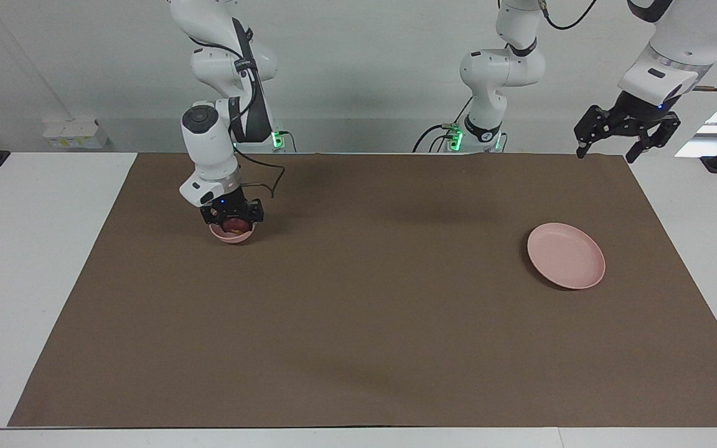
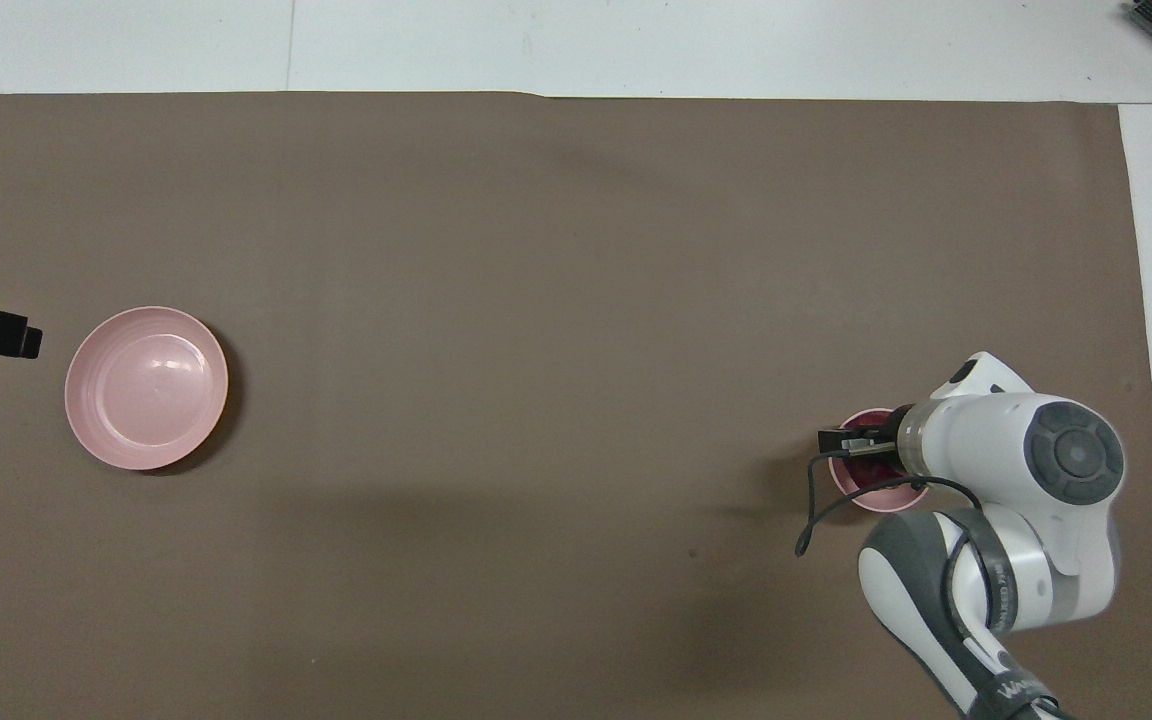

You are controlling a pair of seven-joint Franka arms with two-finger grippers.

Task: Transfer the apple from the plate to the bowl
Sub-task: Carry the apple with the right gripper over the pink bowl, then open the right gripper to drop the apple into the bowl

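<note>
Holding apple (image 1: 233, 224): right tool (image 1: 232, 219), clamped on it, low over bowl (image 1: 231, 234), apple at rim level, contact with bowl not discernible. Bowl on brown mat (image 1: 358, 323) toward right arm's end of bench (image 1: 22, 261). Plate (image 1: 566, 256) bare, toward left arm's end, well apart from bowl. Left tool (image 1: 604, 151) waiting, raised near plate, fingers spread, nothing between them.
</note>
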